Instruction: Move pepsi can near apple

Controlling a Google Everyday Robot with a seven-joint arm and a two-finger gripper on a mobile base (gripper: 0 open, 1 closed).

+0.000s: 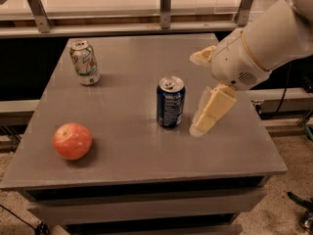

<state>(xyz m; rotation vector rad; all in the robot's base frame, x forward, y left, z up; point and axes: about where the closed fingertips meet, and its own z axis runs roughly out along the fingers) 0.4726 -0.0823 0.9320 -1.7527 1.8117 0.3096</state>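
Camera view: gripper (194,94) just rt of pepsi can (170,103), fingers (211,110) wide open, empty, not touching can

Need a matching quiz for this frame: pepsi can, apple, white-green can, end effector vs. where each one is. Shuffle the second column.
Things:
1. pepsi can
2. apple
3. white and green can
4. end effector

Places:
A. front-left of the table
B. open, just right of the pepsi can
C. back-left of the table
D. about the table's centre

Pairs: 1-D, 2-A, 3-C, 4-B
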